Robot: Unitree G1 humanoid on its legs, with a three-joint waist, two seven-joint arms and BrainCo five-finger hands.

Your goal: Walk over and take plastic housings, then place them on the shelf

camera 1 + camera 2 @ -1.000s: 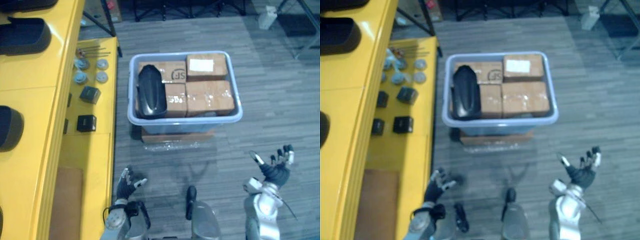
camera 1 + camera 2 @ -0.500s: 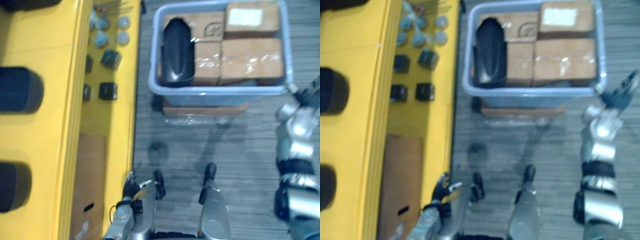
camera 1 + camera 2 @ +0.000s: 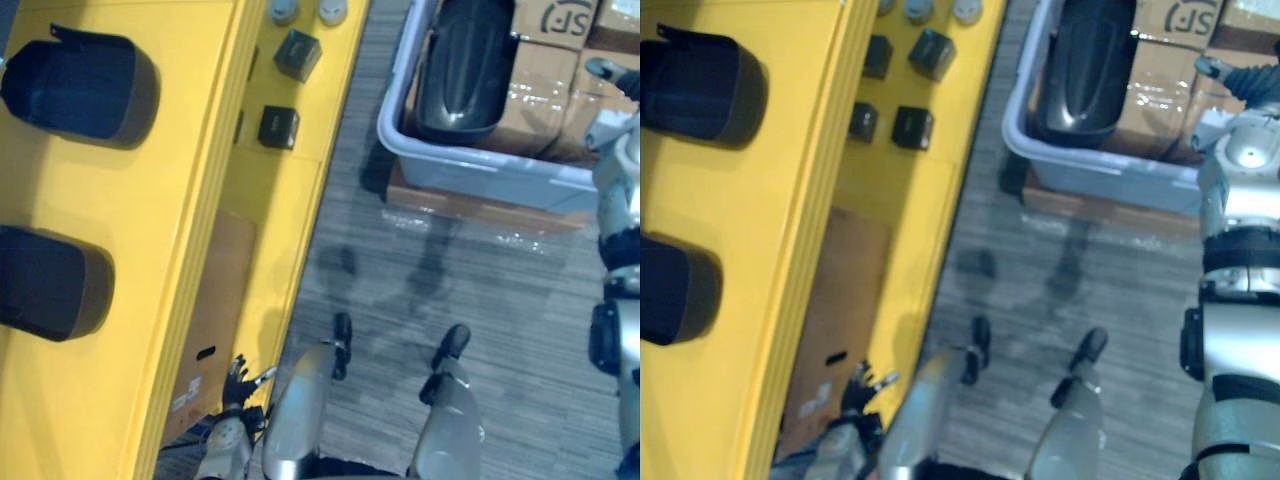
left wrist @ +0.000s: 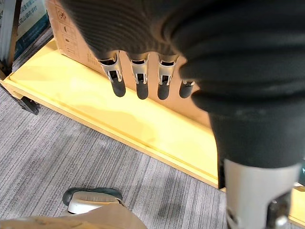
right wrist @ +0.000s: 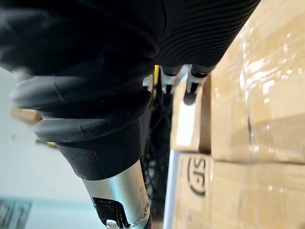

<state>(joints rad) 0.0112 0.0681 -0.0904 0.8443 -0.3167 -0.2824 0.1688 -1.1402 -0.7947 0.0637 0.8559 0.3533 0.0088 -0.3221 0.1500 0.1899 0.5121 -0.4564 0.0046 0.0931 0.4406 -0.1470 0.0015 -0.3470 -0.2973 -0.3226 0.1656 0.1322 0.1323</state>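
A black plastic housing (image 3: 465, 65) lies in the left part of a blue-grey bin (image 3: 480, 170) on the floor. My right hand (image 3: 1245, 80) reaches over the bin's right side, open, its fingers (image 5: 189, 93) straight above the taped cardboard boxes (image 5: 248, 114) and holding nothing. Two more dark housings (image 3: 80, 85) (image 3: 50, 280) rest on the top of the yellow shelf (image 3: 190, 200). My left hand (image 3: 237, 383) hangs low beside the shelf's bottom board, open, with its fingers (image 4: 138, 81) spread and nothing in it.
Small black boxes (image 3: 279, 127) (image 3: 297, 53) and a large cardboard box (image 3: 215, 310) lie on the shelf's lower board. Cardboard boxes (image 3: 545, 85) fill the rest of the bin, which stands on a flat carton (image 3: 480, 210). Grey carpet lies between shelf and bin.
The camera has moved closer and turned, so the shelf and bin look larger. My right arm has moved over the bin's boxes. The left hand stays low.
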